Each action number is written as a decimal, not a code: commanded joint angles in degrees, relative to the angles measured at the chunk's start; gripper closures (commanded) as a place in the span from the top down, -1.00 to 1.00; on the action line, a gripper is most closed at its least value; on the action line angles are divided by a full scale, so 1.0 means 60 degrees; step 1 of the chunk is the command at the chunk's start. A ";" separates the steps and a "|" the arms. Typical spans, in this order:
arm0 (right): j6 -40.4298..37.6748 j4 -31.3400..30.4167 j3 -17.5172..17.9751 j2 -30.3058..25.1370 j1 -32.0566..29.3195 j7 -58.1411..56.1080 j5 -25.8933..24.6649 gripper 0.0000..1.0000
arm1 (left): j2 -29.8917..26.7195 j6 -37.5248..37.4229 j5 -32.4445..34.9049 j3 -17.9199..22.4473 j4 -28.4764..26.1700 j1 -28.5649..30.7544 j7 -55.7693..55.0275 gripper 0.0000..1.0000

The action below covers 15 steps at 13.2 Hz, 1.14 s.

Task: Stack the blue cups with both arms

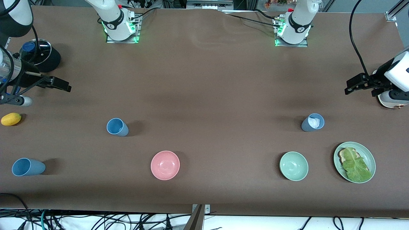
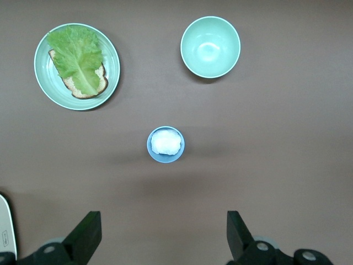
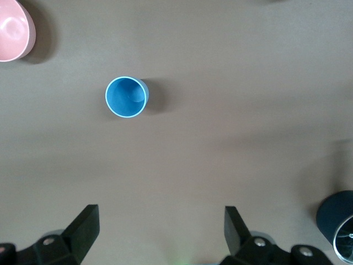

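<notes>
While both of my arms wait raised over the brown table (image 1: 204,80), my left claw (image 2: 160,237) hangs with its fingers spread wide and nothing between them, above the table's left-arm end; my right claw (image 3: 160,234) hangs likewise spread and empty, above the right-arm end.

Three blue cups stand upright and well apart. The slate-blue cup (image 1: 312,122) stands at the left arm's end and holds a crumpled white wad (image 2: 166,142); the left wrist view looks straight down into it. The sky-blue cup (image 1: 117,127) stands empty toward the right arm's end; the right wrist view shows its open mouth. A third blue cup (image 1: 27,167) stands nearer the front camera, at the right arm's edge of the table.

The pink bowl (image 1: 165,165) sits between the sky-blue cup and the green bowl (image 1: 294,166), nearer the camera than either cup farther back. Beside the green bowl, a green plate (image 1: 367,153) carries bread topped with a lettuce leaf (image 1: 355,164). A yellow lemon (image 1: 11,119) lies near the right arm's edge
</notes>
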 commanded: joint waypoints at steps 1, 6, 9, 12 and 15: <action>-0.0064 -0.0058 0.0025 -0.0075 -0.0047 0.0100 0.0022 1.00 | 0.0632 -0.0067 0.0072 0.0014 0.0188 0.0195 0.0095 1.00; -0.0078 -0.0058 0.0025 -0.0075 -0.0047 0.0100 0.0022 1.00 | 0.2494 -0.0023 0.0159 -0.0015 0.0233 0.0664 0.0079 1.00; -0.0078 -0.0058 0.0025 -0.0075 -0.0047 0.0100 0.0022 1.00 | 0.2717 0.0705 0.0159 -0.0030 -0.0481 0.0694 0.0137 1.00; -0.0093 -0.0058 0.0025 -0.0075 -0.0047 0.0100 0.0022 1.00 | 0.1884 0.2315 0.0159 -0.0030 -0.2223 0.0709 0.0152 1.00; -0.0210 -0.0058 0.0025 -0.0075 -0.0047 0.0100 0.0037 1.00 | 0.1529 0.4146 0.0159 -0.0030 -0.3778 0.0752 0.0167 1.00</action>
